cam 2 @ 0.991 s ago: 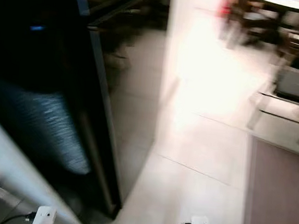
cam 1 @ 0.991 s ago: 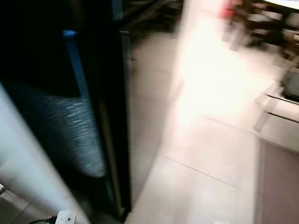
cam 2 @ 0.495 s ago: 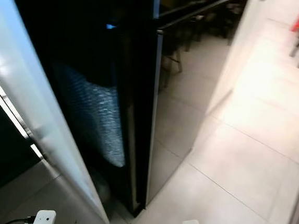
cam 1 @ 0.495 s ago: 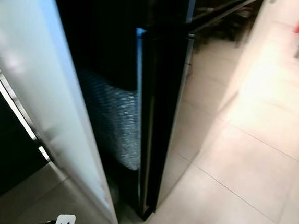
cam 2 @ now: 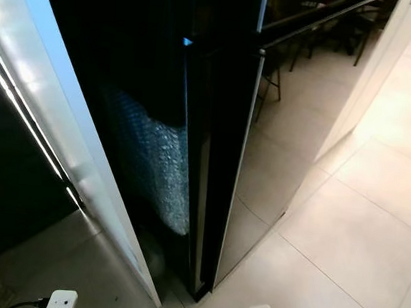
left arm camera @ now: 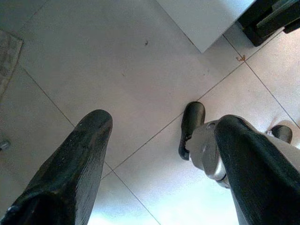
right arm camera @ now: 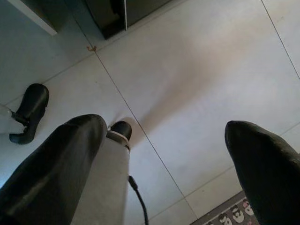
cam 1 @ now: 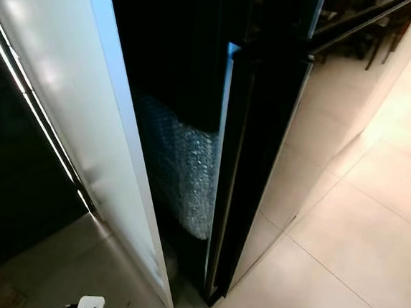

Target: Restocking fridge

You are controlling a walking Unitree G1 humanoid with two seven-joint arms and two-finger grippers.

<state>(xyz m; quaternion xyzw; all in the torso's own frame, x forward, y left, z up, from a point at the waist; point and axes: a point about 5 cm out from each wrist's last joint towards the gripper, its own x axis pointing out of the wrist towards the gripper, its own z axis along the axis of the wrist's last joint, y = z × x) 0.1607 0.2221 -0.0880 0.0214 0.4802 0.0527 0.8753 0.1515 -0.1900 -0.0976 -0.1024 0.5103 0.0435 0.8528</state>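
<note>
Two empty tools, the left tool (left arm camera: 159, 159) and right tool (right arm camera: 164, 164), hang wide open over the pale tiled floor (right arm camera: 197, 89), with the tall black glossy fridge (cam 1: 265, 130) ahead and above them, its doors shut, so stepping squarely closer looks wise.

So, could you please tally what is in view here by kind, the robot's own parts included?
Claws: 2, left claw and right claw, both open
Robot feet: 2
Fridge: 1
Bubble wrap sheet: 1
Total: 6
</note>
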